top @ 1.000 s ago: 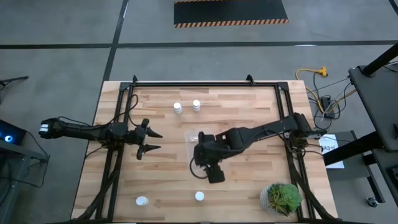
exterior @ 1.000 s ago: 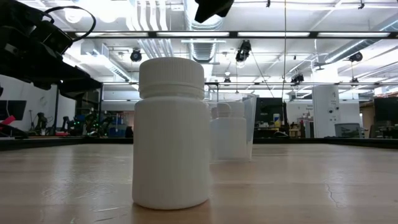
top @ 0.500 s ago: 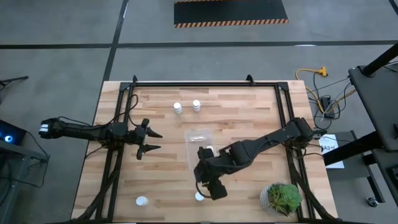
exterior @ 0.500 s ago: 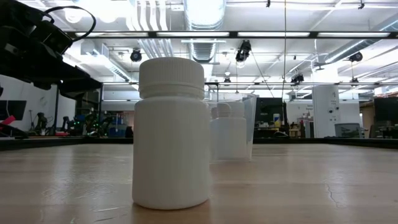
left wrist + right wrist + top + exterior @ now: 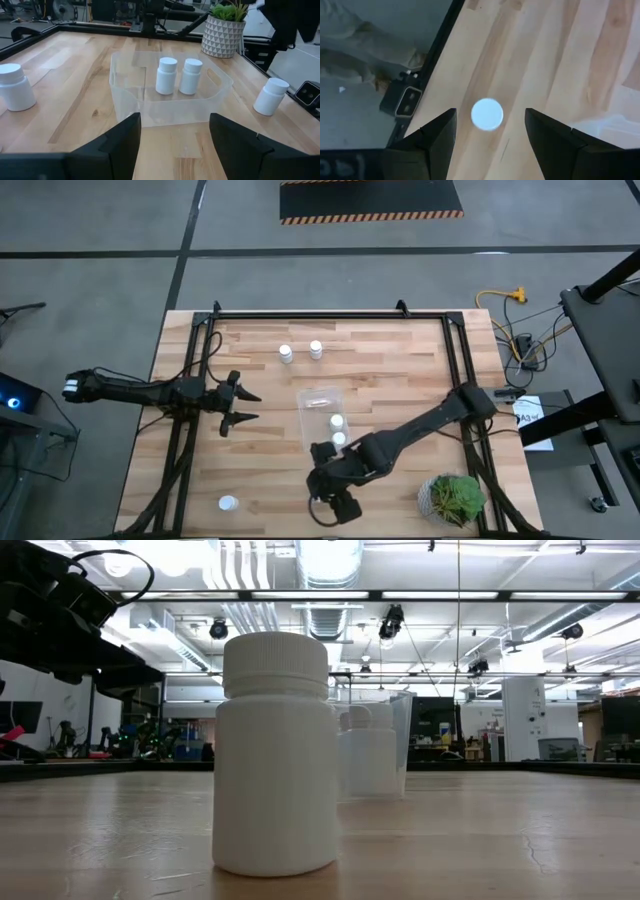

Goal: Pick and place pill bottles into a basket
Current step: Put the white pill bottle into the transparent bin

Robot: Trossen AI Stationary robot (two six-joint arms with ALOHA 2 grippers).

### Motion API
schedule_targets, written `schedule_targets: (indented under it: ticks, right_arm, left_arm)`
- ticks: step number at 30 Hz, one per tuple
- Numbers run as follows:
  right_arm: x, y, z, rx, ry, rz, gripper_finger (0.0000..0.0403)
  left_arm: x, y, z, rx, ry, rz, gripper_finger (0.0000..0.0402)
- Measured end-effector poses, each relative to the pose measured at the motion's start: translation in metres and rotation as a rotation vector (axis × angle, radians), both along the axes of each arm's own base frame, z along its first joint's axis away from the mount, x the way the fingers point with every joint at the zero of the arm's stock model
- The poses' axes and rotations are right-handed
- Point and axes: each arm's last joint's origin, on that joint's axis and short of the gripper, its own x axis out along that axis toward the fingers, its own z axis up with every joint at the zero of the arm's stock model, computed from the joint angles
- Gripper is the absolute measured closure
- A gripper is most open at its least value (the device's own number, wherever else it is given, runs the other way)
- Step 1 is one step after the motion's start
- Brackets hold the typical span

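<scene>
My right gripper (image 5: pixel 335 505) hangs open near the table's near edge, pointing down over a white pill bottle. In the right wrist view that bottle's cap (image 5: pixel 487 114) shows between the two spread fingers, which do not touch it. The same bottle stands large in the low view (image 5: pixel 275 755). The clear basket (image 5: pixel 310 412) sits mid-table with two bottles (image 5: pixel 337 430) standing in it. Two more bottles (image 5: pixel 300 351) stand toward the far edge, and one (image 5: pixel 228 503) near the front left. My left gripper (image 5: pixel 250 406) waits open at the left, facing the basket (image 5: pixel 170 107).
A green potted plant (image 5: pixel 455 498) stands at the near right corner, close to my right arm. A black metal frame (image 5: pixel 190 430) runs along the table's left, right and far sides. Bare wood lies between the basket and the left gripper.
My right gripper has gone from over the basket toward the table's near edge and now stands over the bottle there. As the arm drew away, the two bottles in the basket came into sight.
</scene>
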Motion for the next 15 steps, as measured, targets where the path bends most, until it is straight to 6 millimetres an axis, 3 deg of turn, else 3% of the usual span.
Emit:
schedule_targets:
  ticks: [5,15]
  right_arm:
    - [0.014,0.007,-0.012,-0.006,0.004,0.018,0.0179]
    - [0.024,0.014,-0.038,-0.051,0.111,0.075,0.0179]
  left_arm:
    - [0.0,0.0,0.0,0.0,-0.001,0.0,0.0182]
    - [0.0,0.0,0.0,0.0,0.0,0.0,0.0182]
